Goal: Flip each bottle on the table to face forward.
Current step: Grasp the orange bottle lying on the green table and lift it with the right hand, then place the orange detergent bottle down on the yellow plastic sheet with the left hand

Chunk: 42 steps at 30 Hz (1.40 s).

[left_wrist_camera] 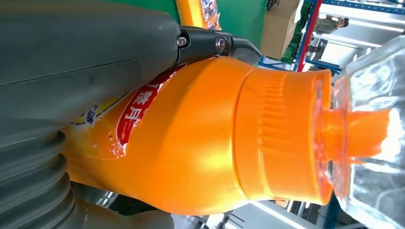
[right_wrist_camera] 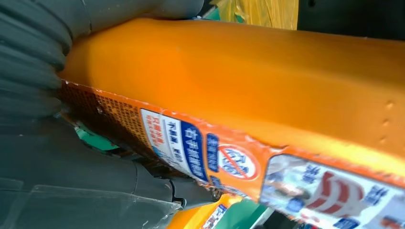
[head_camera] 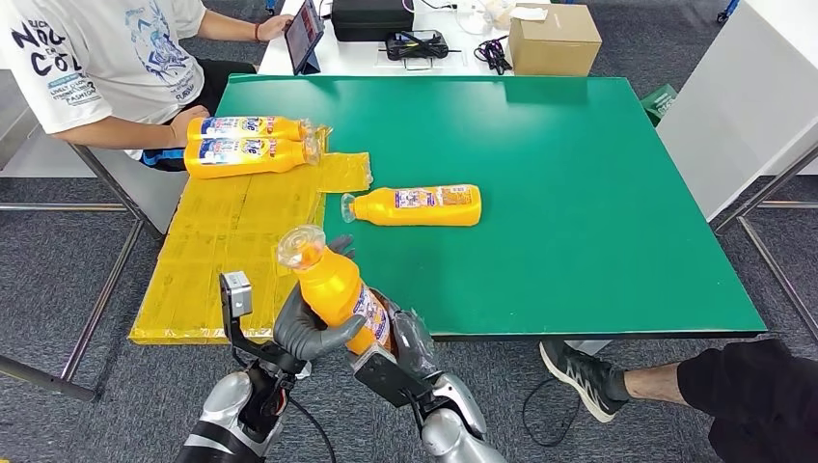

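Green table [head_camera: 598,193] behind; both robot hands, left [head_camera: 311,328] and right [head_camera: 410,342], are on one bottle [head_camera: 333,285] (fingers mostly hidden).

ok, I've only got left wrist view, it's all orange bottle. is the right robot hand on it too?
Observer: Yes. The right robot hand grips the held bottle low down, and the left robot hand is open around its middle.
Operator: Bottles on the table?
Observer: Three, all lying down: a lone bottle on the green table and a far pair on the yellow sheet.
Operator: Anyone close?
Observer: A seated person sits right behind that pair.
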Tool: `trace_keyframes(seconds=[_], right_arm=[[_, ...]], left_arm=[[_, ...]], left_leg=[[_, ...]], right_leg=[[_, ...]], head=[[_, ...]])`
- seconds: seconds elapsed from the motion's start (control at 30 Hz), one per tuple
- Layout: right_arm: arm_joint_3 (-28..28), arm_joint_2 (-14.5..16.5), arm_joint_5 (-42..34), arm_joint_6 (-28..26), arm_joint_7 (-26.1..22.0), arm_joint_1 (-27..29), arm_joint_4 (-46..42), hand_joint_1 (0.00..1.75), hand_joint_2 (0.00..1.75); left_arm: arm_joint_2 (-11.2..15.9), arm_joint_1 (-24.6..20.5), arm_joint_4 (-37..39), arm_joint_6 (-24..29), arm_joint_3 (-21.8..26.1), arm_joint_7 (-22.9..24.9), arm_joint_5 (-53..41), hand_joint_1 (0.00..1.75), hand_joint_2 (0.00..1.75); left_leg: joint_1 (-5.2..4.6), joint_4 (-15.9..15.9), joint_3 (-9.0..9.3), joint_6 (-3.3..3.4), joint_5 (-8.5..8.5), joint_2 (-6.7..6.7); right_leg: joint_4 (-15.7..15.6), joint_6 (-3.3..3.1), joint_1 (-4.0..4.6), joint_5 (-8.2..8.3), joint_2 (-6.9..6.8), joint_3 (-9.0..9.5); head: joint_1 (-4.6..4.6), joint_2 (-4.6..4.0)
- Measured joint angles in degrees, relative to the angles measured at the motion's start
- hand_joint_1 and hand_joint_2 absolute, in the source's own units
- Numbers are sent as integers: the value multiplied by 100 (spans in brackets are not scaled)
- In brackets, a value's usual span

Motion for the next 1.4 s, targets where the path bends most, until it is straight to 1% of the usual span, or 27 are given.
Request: trace_keyframes(seconds=[0.2, 0.33, 0.5, 0.73, 0.77, 0.8, 0.87, 0.9, 0.93, 1.1, 1.3, 1.4], right_arm=[[181, 95, 39, 79, 63, -119, 372, 175, 175], [263, 146, -8, 68, 60, -230, 701, 175, 175], [332, 154, -69, 69, 60, -325, 890, 175, 175], [372, 163, -90, 72, 64, -366, 1005, 175, 175], [376, 166, -91, 69, 66, -369, 1014, 171, 175], [379, 169, -90, 66, 66, -375, 1019, 154, 175], [382, 174, -80, 55, 68, -390, 1030, 67, 175], [384, 177, -72, 39, 75, -396, 1034, 27, 175], [386, 180, -58, 8, 87, -398, 1037, 0, 175], [396, 200, 61, -293, 208, -398, 1038, 0, 175], [397, 202, 102, -340, 267, -386, 1046, 0, 175], [397, 202, 105, -342, 268, -386, 1047, 0, 44]], left_arm=[[37, -111, 218, 109, 36, 5, -146, 1, 175], [57, -129, 381, 81, 89, -39, -173, 174, 175], [77, -119, 418, -14, 137, -98, -181, 175, 175], [88, -104, 418, -1, 176, -138, -228, 175, 175], [89, -104, 418, 3, 187, -146, -231, 175, 175], [90, -103, 418, 5, 201, -152, -232, 175, 175], [91, -109, 418, 3, 227, -157, -215, 175, 175], [92, -114, 418, 1, 240, -157, -199, 175, 175], [93, -120, 417, 0, 252, -156, -182, 175, 175], [105, -157, 392, 20, 324, -136, -130, 175, 175], [131, -248, 351, 43, 410, -133, -106, 175, 175], [137, -256, 346, 43, 427, -133, -106, 175, 175]], left_leg=[[2, 0, 1, -1, 1, 1], [2, 0, 1, -2, 1, 1], [1, 0, 0, -1, 1, 1], [1, 0, 0, -1, 1, 2], [1, 0, 0, -1, 1, 2], [2, 0, 1, -1, 1, 2], [2, 0, 1, -2, 1, 2], [2, 0, 1, -2, 1, 3], [2, 0, 1, -2, 2, 2], [1, 0, 1, -2, 2, 2], [1, 0, 0, -2, 2, 2], [2, 0, 0, -2, 2, 2]], right_leg=[[1, 0, 2, 0, 0, -1], [1, 0, 2, 0, 2, -1], [0, 0, 0, 0, 3, -1], [0, 0, 1, 0, 3, -2], [0, 0, 1, 0, 3, -2], [0, 0, 1, 0, 3, -2], [1, 0, 1, 0, 3, -2], [1, 0, 1, 0, 4, -2], [1, 0, 1, 0, 4, -2], [1, 0, 1, 0, 4, -1], [1, 0, 1, 0, 3, -1], [1, 0, 1, 0, 3, -1]], head=[[1, 0], [1, 0], [1, 0], [0, 0], [0, 0], [0, 0], [1, 0], [1, 0], [1, 0], [1, 0], [1, 0], [1, 0]])
